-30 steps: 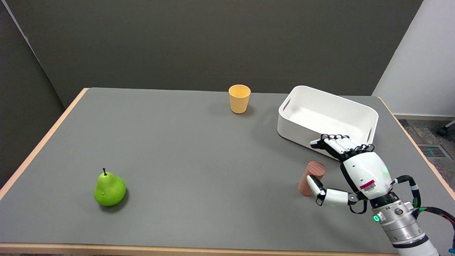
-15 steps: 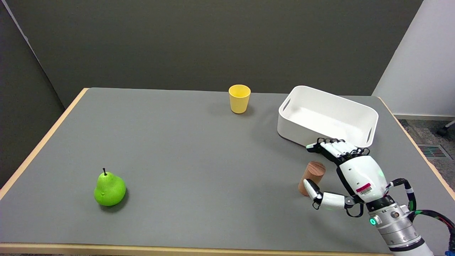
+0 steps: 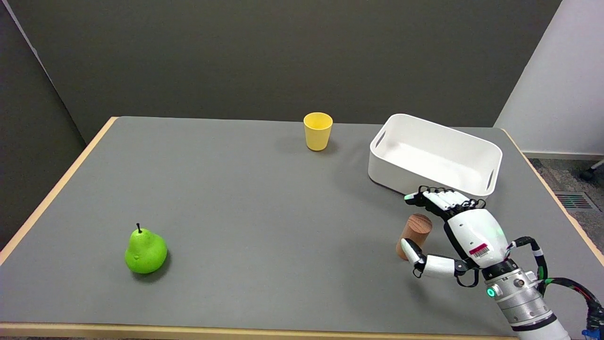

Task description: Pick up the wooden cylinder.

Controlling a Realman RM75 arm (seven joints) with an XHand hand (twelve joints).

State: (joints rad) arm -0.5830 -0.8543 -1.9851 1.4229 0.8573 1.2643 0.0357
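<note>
Bright, even light, soft shadows, sharp

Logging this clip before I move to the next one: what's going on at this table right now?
The robot's right hand is closing in on the wooden cylinder, which stands upright on the grey table. Thumb and fingers are spread on either side of it, and no grasp shows yet: the cylinder is not lifted. A white bin, a yellow cup and a green pear sit untouched elsewhere.

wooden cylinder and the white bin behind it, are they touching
Apart. In the head view a strip of grey table shows between the wooden cylinder and the near wall of the white bin.
</note>
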